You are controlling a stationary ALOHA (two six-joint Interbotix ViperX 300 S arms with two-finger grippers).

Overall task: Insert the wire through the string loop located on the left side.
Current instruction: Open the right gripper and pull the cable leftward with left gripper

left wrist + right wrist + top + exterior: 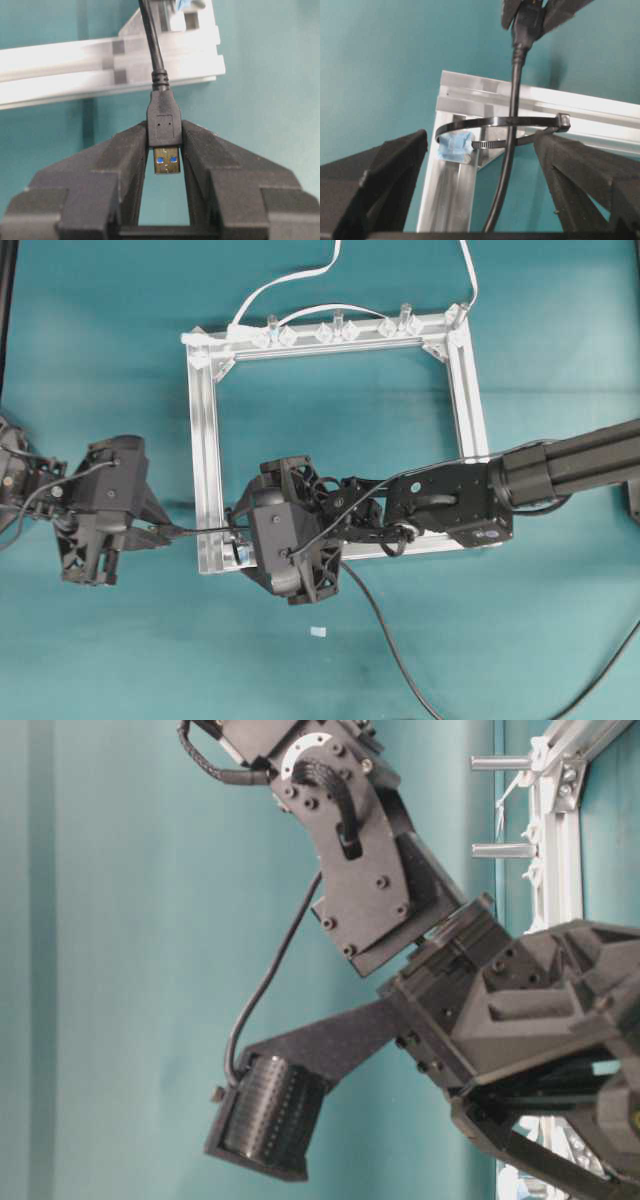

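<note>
Overhead: left gripper [152,531] sits just outside the left rail of the aluminium frame [207,430], clamped on the plug end of the wire [205,531]; the cable runs from there across the rail to the right gripper [262,540], which hangs over the frame's lower-left corner. Table-level view: only arm housings and a frame edge – no loop visible. Left wrist: fingers [200,150] narrow, pinching the black plug [163,122], metal tip pointing back toward the camera, cable leading away over the rail. Right wrist: jaws spread wide, holding nothing, flanking the zip-tie loop [495,122] with its pale-blue tab [454,147]; the wire passes through the loop. Judgement – threading looks done, pull-through in hand; next calls for the left arm drawing the plug away from the frame without snagging the loop
</note>
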